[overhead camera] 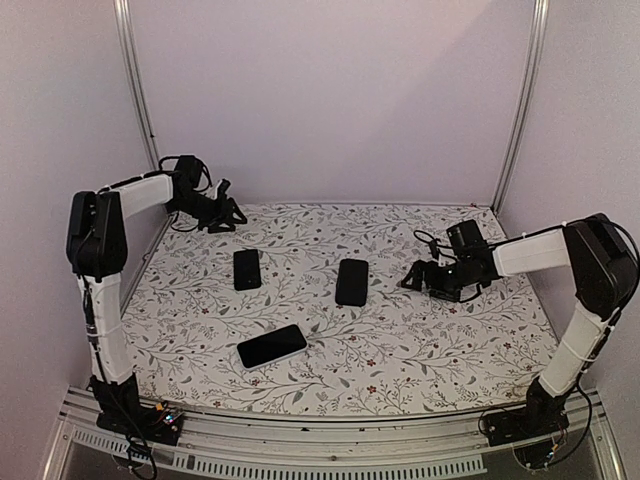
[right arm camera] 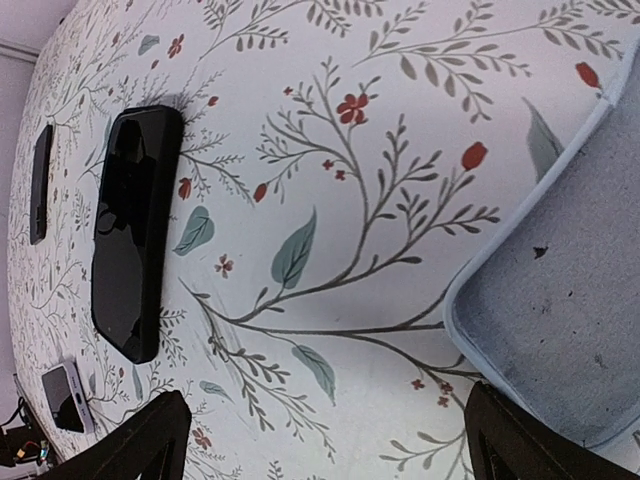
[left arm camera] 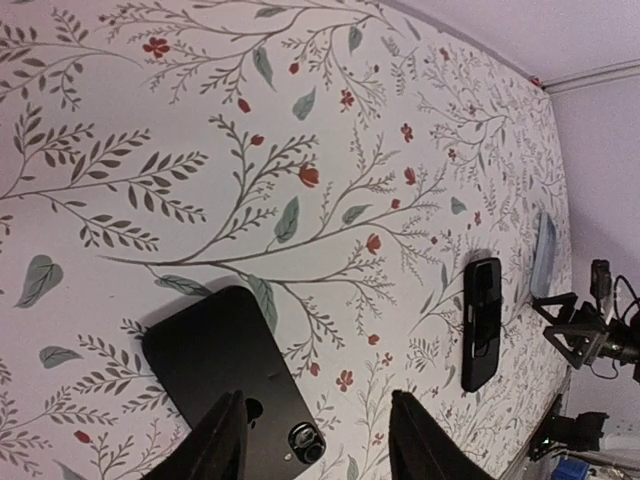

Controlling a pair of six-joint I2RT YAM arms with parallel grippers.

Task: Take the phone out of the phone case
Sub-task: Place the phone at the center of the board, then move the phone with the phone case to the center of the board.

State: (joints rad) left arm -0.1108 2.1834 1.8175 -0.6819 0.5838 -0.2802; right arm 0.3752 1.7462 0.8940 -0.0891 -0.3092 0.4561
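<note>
The left arm rises to a bent elbow and reaches away from me, the left claw parted and empty. The right arm reaches inward, the right claw spread wide, holding nothing.

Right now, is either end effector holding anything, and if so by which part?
Nothing is held. The left end effector stands open above the black phone, clear of it; the right end effector is open and empty.

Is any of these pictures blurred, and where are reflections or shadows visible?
Top view: even, pinkish light, only faint shadows. Left wrist view: the floral cloth is sharp, but the left fingers at the bottom edge are dark and blurred. Right wrist view: the black phone has a glossy face with dark reflections.
</note>
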